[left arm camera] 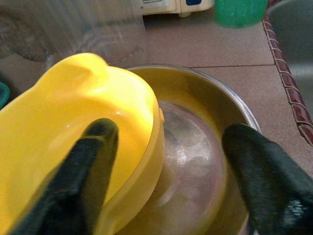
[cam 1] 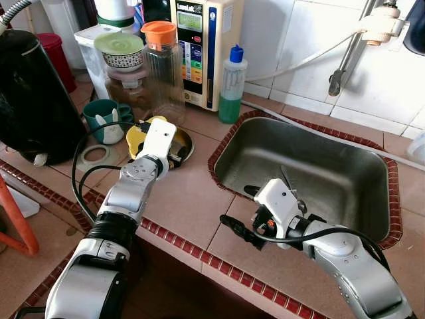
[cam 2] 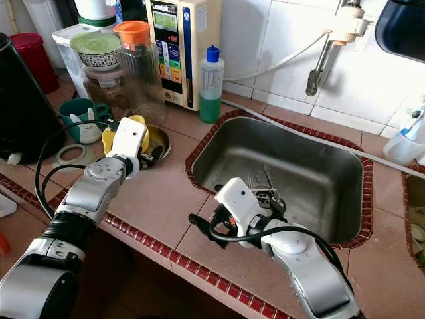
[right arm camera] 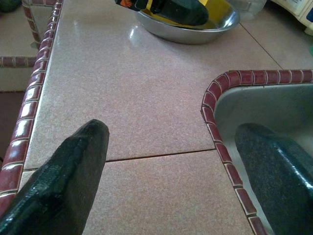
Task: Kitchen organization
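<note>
The left gripper (left arm camera: 166, 171) hangs with jaws spread over the yellow bowl (left arm camera: 78, 122), which lies tilted in the steel bowl (left arm camera: 205, 161) on the worktop's far left; the right gripper (right arm camera: 181, 171), jaws also spread and empty, hovers by the sink (cam 1: 312, 166), well apart.

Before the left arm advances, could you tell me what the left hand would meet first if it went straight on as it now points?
Most likely the yellow bowl lying in the steel bowl: the open left hand already straddles its rim, with the steel bowl's floor just beyond. Depth is uncertain.
</note>
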